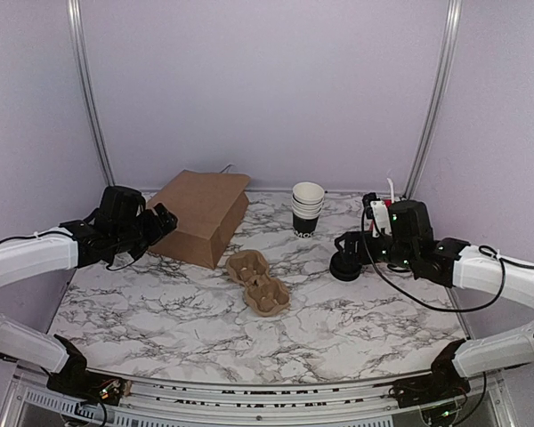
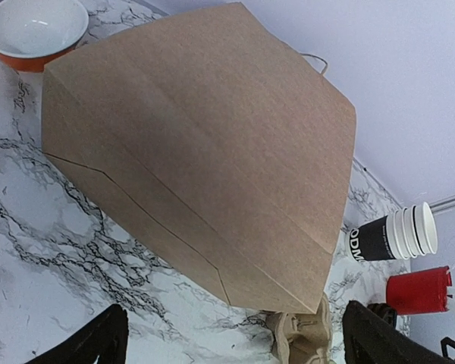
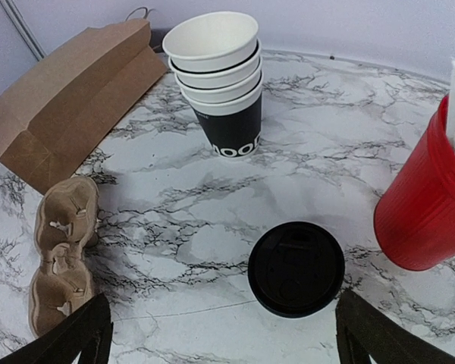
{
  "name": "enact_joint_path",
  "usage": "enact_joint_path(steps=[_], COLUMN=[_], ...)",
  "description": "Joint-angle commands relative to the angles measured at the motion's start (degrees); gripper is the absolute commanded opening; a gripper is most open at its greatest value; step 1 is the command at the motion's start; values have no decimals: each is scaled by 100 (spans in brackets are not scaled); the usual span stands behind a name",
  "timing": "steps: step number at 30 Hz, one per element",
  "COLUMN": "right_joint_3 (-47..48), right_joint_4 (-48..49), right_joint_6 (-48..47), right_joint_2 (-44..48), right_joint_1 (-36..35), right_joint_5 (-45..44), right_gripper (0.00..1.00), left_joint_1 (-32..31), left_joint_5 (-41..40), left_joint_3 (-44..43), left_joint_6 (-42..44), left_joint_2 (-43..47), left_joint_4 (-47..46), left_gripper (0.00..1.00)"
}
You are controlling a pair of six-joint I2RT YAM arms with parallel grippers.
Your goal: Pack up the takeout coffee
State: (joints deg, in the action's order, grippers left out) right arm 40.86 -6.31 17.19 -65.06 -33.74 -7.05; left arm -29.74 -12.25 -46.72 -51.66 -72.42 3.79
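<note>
No single lidded black cup shows in any view, so the takeout coffee is out of view. A brown paper bag (image 1: 200, 216) (image 2: 205, 144) (image 3: 68, 106) lies on its side at the back left. My left gripper (image 1: 165, 221) (image 2: 235, 341) hovers open just left of it, empty. A pulp cup carrier (image 1: 258, 280) (image 2: 303, 334) (image 3: 61, 258) lies mid-table. A low pile of black lids (image 1: 345, 265) (image 3: 296, 268) sits at the right. My right gripper (image 1: 354, 249) (image 3: 224, 334) hangs open above and just short of that pile, holding nothing.
A stack of lidless white-rimmed black cups (image 1: 307, 209) (image 2: 394, 235) (image 3: 220, 83) stands at the back centre. A red holder (image 2: 417, 290) (image 3: 425, 205) with white sticks is right of the lids. An orange bowl (image 2: 34, 30) sits left of the bag.
</note>
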Motion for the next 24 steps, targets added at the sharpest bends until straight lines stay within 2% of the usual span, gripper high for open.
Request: enact_joint_path(steps=[1, 8, 20, 24], right_joint_3=[318, 544, 1157, 1176], right_joint_4=[-234, -372, -661, -576], right_joint_6=[114, 74, -33, 92], right_joint_2=[-215, -555, -1583, -1778], right_joint_1=[-55, -126, -1622, -1689], right_joint_5=[203, 273, -261, -251], right_gripper=[100, 100, 100, 100], left_joint_1=[7, -189, -866, -867], left_joint_5=[326, 567, 496, 194], left_joint_3=[261, 444, 820, 707], left_joint_6=[-170, -29, -129, -212], left_joint_2=[-15, 32, -96, -103], left_joint_4=[-303, -384, -542, -503], left_gripper=[99, 99, 99, 99])
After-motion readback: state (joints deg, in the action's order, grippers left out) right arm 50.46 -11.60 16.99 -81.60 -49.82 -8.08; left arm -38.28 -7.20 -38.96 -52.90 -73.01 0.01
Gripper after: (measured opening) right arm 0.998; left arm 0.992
